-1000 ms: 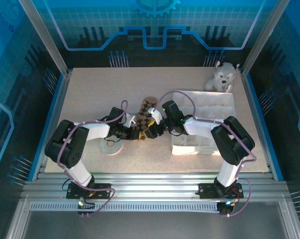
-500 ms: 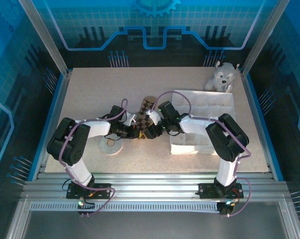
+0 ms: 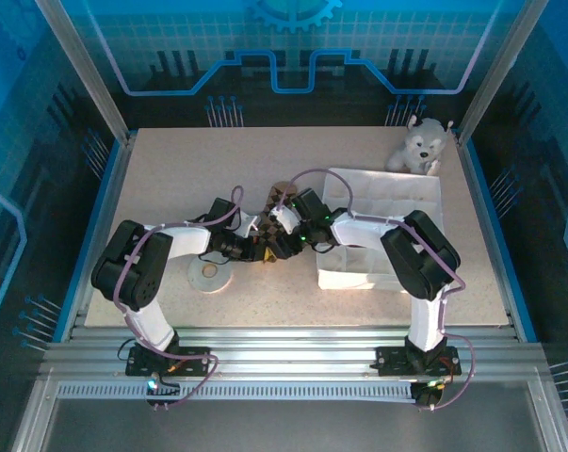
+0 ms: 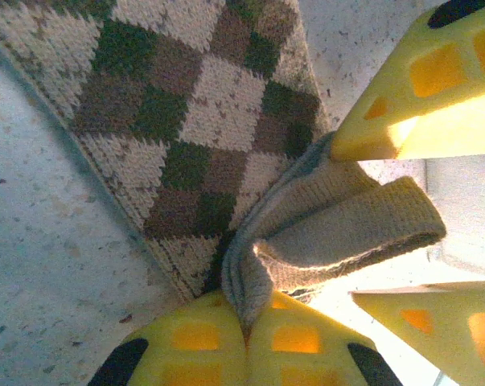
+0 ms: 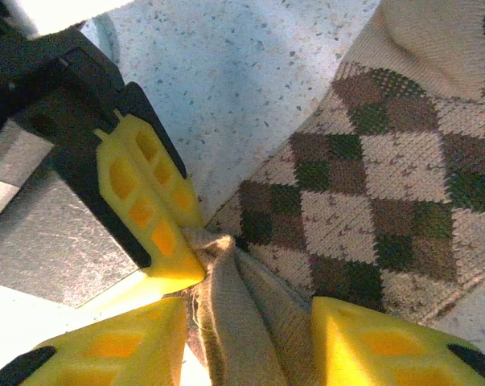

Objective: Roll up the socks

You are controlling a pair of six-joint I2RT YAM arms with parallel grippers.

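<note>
I have the socks (image 3: 280, 196) mid-table on the pale speckled tabletop (image 3: 170, 179), just left of the white compartment tray (image 3: 397, 202). My left gripper (image 4: 246, 322) is pinched tight on a plain tan fold (image 4: 347, 229) that lies over the argyle sock (image 4: 202, 121). My right gripper (image 5: 250, 310) straddles that same fold, jaws apart. A plush dog (image 3: 417, 146) sits at the far right corner. Blue-lit panelled walls (image 3: 39, 113) and aluminium posts (image 3: 81, 66) enclose the table.

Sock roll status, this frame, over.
Left gripper shut on tan knit fold. Right gripper open, straddling it. Argyle sock flat beneath. Nothing in the way.
</note>
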